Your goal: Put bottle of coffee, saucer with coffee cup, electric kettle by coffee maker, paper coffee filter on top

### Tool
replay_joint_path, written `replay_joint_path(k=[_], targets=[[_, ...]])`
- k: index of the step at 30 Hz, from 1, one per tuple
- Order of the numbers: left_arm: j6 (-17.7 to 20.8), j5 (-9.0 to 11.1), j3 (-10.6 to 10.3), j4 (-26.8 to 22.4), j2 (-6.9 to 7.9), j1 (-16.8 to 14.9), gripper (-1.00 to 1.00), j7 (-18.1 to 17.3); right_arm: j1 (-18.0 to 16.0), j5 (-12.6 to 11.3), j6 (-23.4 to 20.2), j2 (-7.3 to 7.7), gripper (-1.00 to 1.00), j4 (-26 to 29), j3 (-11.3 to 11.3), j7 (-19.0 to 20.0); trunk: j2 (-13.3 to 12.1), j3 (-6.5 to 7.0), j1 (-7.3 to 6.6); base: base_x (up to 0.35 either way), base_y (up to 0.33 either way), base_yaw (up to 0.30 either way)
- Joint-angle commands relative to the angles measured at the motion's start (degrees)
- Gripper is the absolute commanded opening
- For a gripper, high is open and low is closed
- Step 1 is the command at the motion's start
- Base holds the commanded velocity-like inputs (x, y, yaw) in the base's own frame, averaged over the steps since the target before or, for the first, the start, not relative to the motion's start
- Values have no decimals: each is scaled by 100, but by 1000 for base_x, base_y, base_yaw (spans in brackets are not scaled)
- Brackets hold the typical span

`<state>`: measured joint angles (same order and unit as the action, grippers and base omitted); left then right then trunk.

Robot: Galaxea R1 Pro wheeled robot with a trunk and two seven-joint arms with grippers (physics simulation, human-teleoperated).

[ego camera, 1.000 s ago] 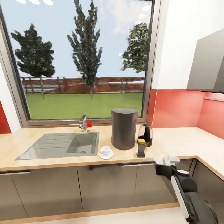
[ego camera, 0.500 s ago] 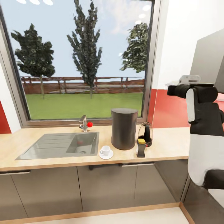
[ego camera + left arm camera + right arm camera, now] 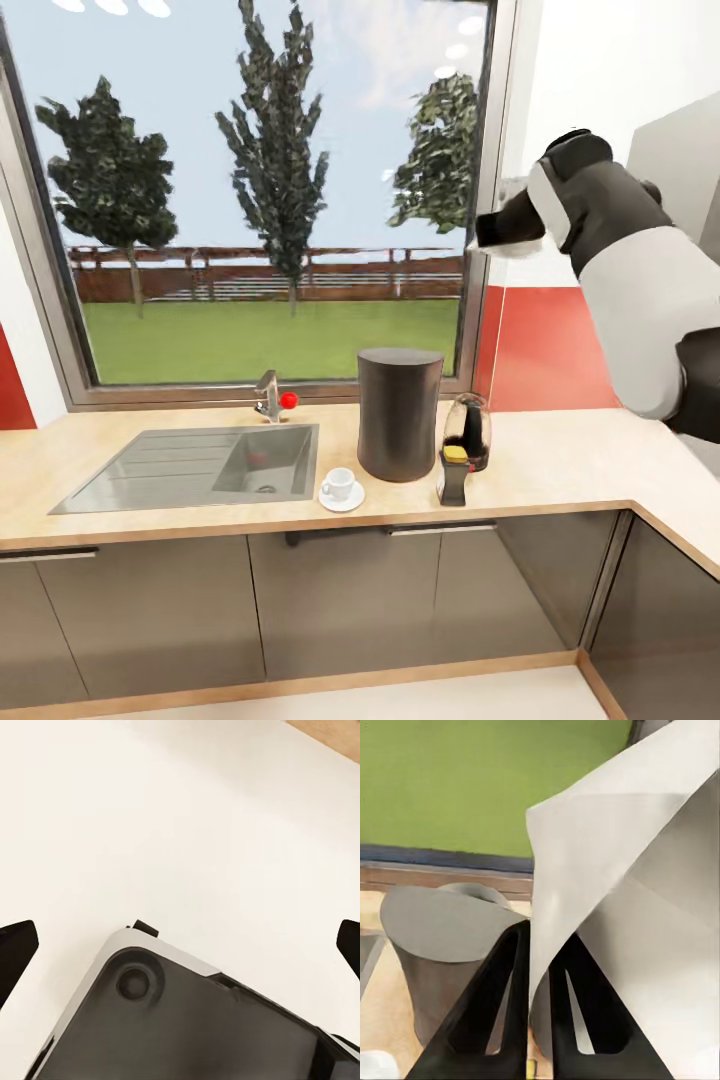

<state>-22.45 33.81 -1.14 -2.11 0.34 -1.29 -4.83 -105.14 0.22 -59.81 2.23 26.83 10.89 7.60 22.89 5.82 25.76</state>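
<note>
Kitchen — sink [image 3: 190,462], countertop [image 3: 560,460]

Head camera faces the countertop [image 3: 560,460] and window [image 3: 260,200] from well back, the right wrist camera peers close along its fingers [image 3: 510,1005] down onto the coffee maker [image 3: 442,937] both views share, and the left wrist camera looks down, close over the robot's own base [image 3: 187,1027].

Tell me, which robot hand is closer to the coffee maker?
Right. The right hand, pinching the paper coffee filter, is raised above the coffee maker. The left hand faces the robot's own base over white floor.
</note>
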Motion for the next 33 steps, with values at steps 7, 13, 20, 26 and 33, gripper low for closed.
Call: replay_joint_path(k=[7,13,20,26,33], targets=[[-22,53,20,9,3,-3,100,-48,-241,2701,1885,-73,-100,-292,2077,5290,3,-3,2,0,0,0],[-27,46,10,9,1,-3,100,-48,-309,2993,2542,-216,-100,-301,2109,6616,3,-3,2,0,0,0],[-23,44,5,9,1,-3,100,-46,-311,2984,2684,-241,-100,-315,2107,6890,3,-3,2,0,0,0],[-17,54,8,9,3,-3,100,-45,-308,3009,2702,-241,-100,-319,2163,6971,3,-3,2,101,0,0],[-14,56,9,9,10,-3,100,-44,-310,3014,2754,-248,-100,-319,2367,7033,3,-3,2,306,0,0]])
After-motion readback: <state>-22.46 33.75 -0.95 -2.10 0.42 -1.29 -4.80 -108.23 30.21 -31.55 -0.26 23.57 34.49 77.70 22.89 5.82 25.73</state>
